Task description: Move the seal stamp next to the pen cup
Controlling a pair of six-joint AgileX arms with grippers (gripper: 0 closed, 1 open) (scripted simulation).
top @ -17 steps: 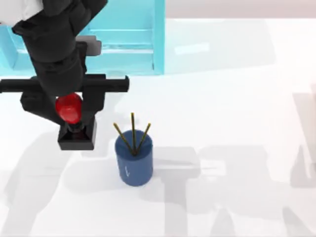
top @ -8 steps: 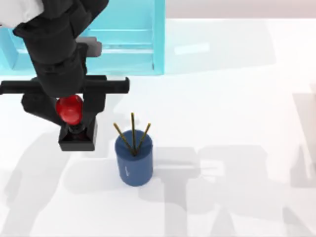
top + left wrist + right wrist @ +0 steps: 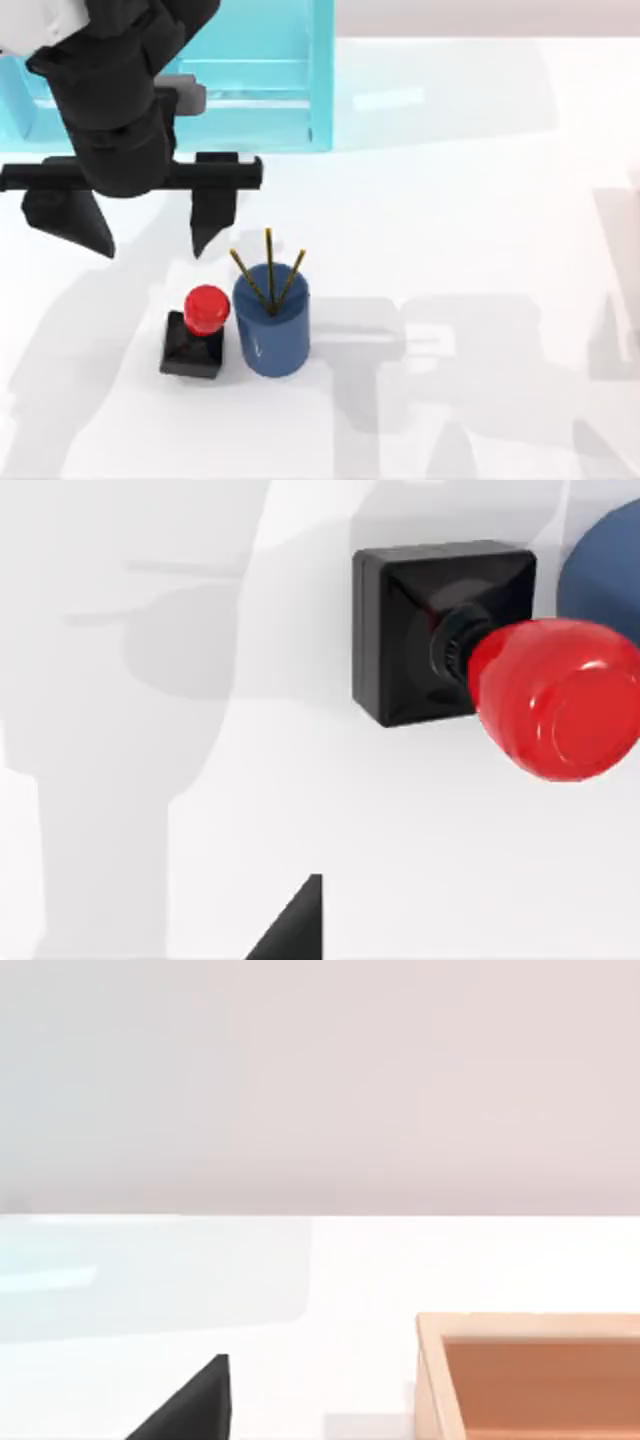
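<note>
— Fingers first: how did your left gripper (image 3: 150,235) stand?

— Spread wide with nothing between them, hanging above the table (image 3: 480,200) at its left side. One dark fingertip (image 3: 295,925) poked into your left wrist view.

— And below it?

— You had the seal stamp (image 3: 198,333) upright on the table, clear of the fingers. Its black base sat just beside the pen cup (image 3: 271,325), on the cup's left; whether they touched, you couldn't tell. Three pencils (image 3: 268,268) stuck up from the cup.

— Farther out?

— A translucent blue bin (image 3: 260,90) stood behind your arm. Your right wrist view caught an orange box (image 3: 530,1375); of the right gripper's fingers you couldn't tell open from closed.
</note>
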